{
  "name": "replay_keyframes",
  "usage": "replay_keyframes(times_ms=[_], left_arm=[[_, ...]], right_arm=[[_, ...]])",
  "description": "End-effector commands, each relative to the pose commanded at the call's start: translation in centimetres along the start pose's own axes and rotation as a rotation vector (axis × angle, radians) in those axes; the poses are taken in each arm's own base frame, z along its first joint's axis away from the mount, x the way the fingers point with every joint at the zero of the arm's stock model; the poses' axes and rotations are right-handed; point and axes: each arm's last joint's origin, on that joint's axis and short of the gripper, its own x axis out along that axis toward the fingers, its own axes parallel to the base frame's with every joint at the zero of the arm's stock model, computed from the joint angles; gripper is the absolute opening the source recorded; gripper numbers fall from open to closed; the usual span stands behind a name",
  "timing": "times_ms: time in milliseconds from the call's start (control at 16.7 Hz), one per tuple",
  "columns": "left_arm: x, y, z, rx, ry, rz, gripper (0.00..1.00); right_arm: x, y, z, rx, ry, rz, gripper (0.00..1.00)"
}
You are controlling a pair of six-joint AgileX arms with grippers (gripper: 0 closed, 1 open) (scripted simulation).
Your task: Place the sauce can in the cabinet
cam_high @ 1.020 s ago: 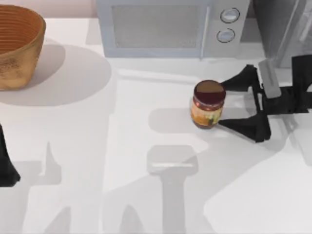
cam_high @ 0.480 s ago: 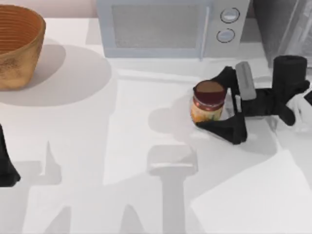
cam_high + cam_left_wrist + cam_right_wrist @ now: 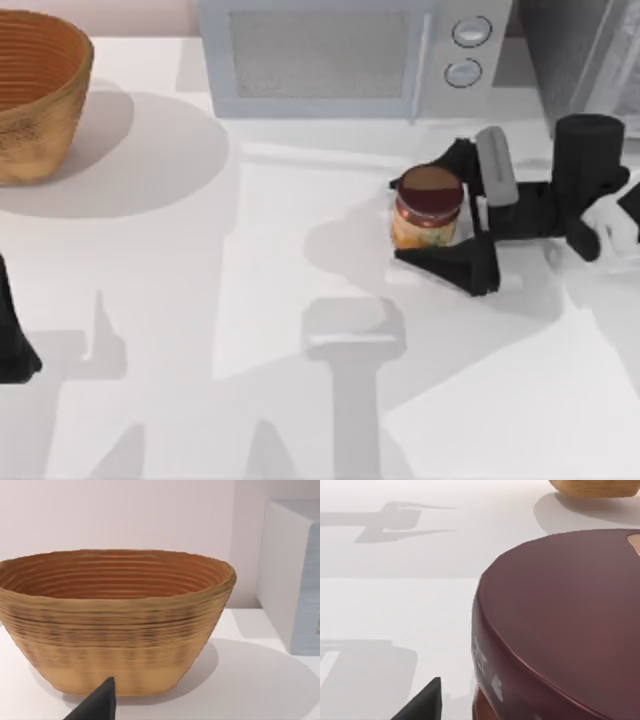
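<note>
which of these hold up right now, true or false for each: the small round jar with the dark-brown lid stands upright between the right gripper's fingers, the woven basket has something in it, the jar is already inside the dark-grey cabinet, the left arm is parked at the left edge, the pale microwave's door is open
1. The small round sauce can with the dark-brown lid stands upright on the white table between the fingers of the right gripper. True.
2. The tan woven basket has something in it. False: its inside looks empty.
3. The sauce can is already inside the dark-grey cabinet. False: it stands on the table in front of the pale microwave with two round knobs.
4. The left arm is parked at the table's left edge. True.
5. The microwave's door is open. False: it sits shut, flush with the front.
</note>
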Motion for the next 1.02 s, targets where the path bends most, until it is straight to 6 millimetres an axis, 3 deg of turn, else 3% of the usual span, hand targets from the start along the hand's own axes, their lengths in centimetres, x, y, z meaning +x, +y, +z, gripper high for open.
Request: replay_keyframes(times_ms=[660,1020], left_arm=[[0.00,0.00,0.00,0.000,0.000,0.000,1.00],[0.00,0.00,0.00,0.000,0.000,0.000,1.00]], right_arm=[[0.00,0.00,0.00,0.000,0.000,0.000,0.02],[0.00,0.00,0.00,0.000,0.000,0.000,0.00]])
